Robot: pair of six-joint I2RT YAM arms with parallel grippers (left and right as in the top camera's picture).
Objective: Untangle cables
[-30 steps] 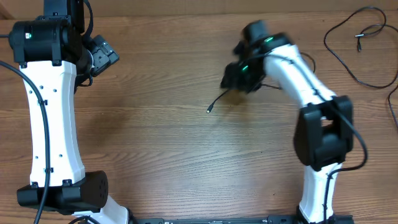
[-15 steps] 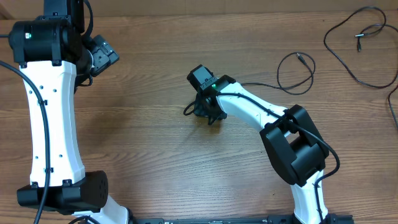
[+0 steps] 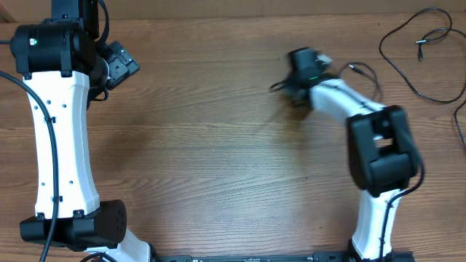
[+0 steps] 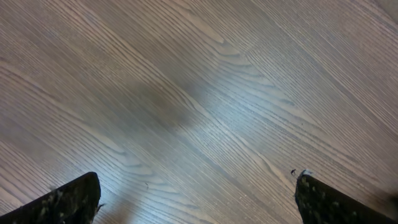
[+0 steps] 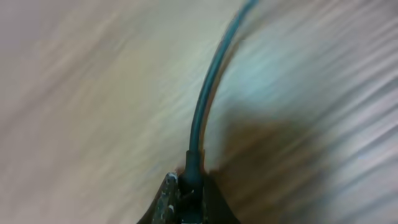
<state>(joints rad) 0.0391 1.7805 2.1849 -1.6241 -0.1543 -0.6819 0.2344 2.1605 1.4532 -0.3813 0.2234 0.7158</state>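
Note:
One thin black cable [image 5: 208, 93] runs up from between my right gripper's [image 5: 189, 202] closed fingers, which pinch its plug end. From overhead, that right gripper [image 3: 290, 91] is blurred with motion over the table's middle right. A loop of the held cable [image 3: 368, 69] shows beside the arm. The second cable [image 3: 422, 42] lies apart at the far right corner. My left gripper [image 3: 124, 62] hovers at the far left. In its wrist view the left gripper [image 4: 199, 205] is open over bare wood.
The wooden table [image 3: 204, 160] fills the view. The left arm's white link [image 3: 62, 138] stands along the left side, and the right arm's black elbow [image 3: 378, 153] at the right. A thick black robot cable [image 3: 460, 127] runs along the left edge.
My right gripper swung left to the cable's loose end, shut on it, and has pulled back to the right and farther away with the cable. The left arm has stayed still.

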